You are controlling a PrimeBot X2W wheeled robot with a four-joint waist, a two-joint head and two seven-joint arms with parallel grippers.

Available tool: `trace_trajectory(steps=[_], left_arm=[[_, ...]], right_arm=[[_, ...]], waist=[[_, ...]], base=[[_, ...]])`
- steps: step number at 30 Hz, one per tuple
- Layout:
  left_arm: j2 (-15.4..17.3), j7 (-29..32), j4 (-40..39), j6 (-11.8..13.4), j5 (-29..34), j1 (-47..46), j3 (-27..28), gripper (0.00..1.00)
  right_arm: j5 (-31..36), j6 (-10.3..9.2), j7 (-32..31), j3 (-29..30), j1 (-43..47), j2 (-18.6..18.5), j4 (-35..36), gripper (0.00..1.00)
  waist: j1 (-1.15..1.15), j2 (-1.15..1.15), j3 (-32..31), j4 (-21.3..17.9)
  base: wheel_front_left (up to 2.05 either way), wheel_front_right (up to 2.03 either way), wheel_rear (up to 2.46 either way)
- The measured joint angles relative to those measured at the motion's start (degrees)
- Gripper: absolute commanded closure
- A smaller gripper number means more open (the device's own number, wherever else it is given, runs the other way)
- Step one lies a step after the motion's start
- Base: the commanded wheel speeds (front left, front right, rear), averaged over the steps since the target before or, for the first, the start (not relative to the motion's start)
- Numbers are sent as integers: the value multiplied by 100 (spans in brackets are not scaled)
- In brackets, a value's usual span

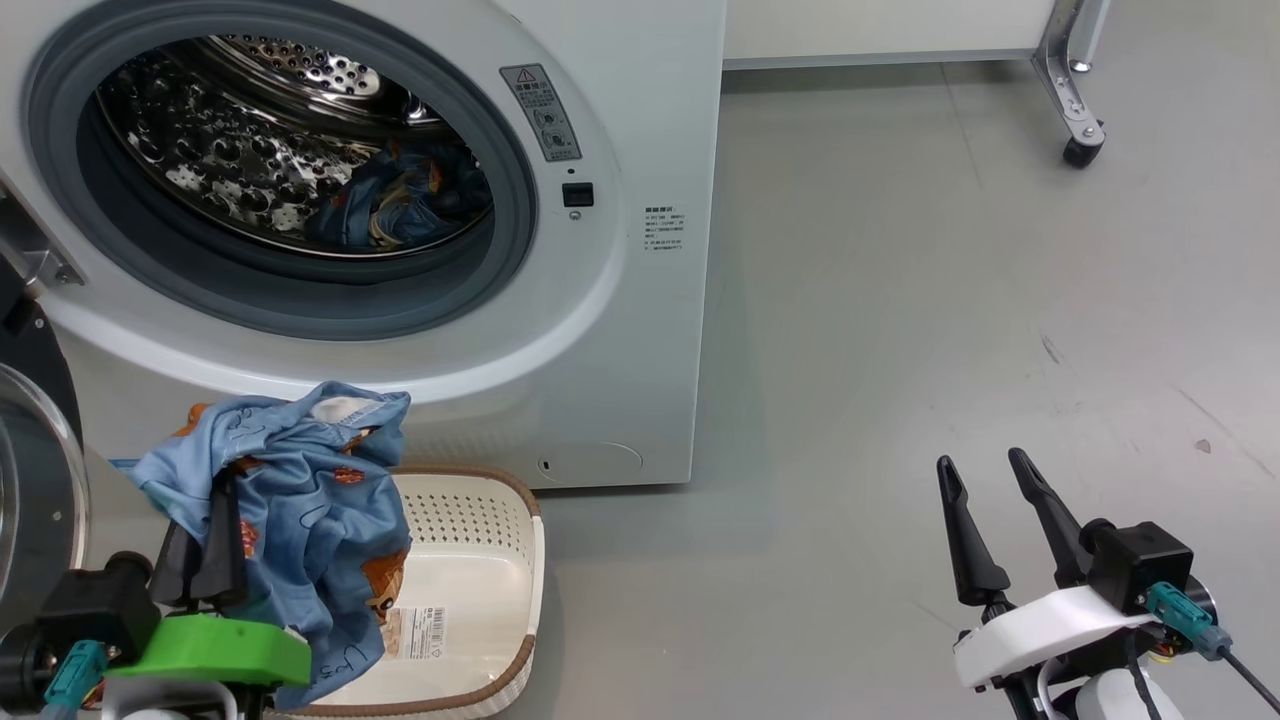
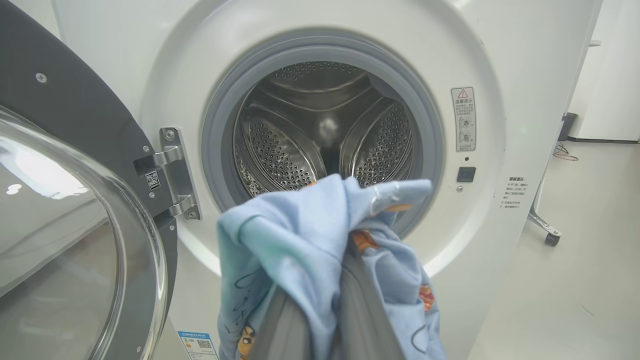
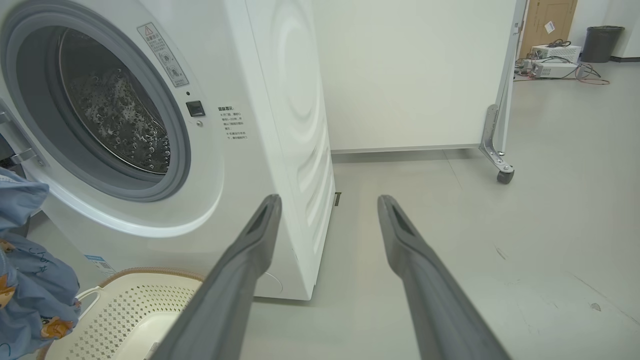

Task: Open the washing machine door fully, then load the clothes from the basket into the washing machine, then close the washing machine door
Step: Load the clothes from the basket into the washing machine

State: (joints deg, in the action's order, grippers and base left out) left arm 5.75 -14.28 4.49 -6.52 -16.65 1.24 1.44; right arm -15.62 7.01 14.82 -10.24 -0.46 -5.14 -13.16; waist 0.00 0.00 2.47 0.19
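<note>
I have a blue garment (image 1: 300,500) pinched tight in my left claw (image 1: 222,510), hanging above the basket (image 1: 520,560) before the open washer (image 1: 640,330) (another garment (image 1: 400,200) lies in the drum (image 1: 230,150)). My right claw (image 1: 983,462) is spread wide and empty over the floor (image 1: 850,350).

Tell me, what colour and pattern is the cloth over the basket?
The garment is light blue with orange-brown cartoon prints, clearest in the head view.

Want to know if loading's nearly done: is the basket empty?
Looks empty: the basket shows bare floor and label; the part behind the garment held by the left gripper is hidden.
</note>
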Motion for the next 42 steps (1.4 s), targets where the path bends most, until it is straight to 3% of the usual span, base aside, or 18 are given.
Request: trace_trajectory(steps=[24,35,42], left_arm=[[-120,0,-157,-9,47,-587,-2,100],[-76,-24,-57,-25,-43,-1819,247,100],[237,-25,250,-27,-43,-2669,372,100]], right_arm=[[8,0,0,68,-100,-36,345,0],[27,0,0,56,-591,-37,554,0],[55,0,0,24,-857,-26,559,0]], waist=[[0,0,1124,9],[1,0,2063,-9],[1,0,2494,-129]], base=[[0,0,0],[0,0,0],[0,0,0]])
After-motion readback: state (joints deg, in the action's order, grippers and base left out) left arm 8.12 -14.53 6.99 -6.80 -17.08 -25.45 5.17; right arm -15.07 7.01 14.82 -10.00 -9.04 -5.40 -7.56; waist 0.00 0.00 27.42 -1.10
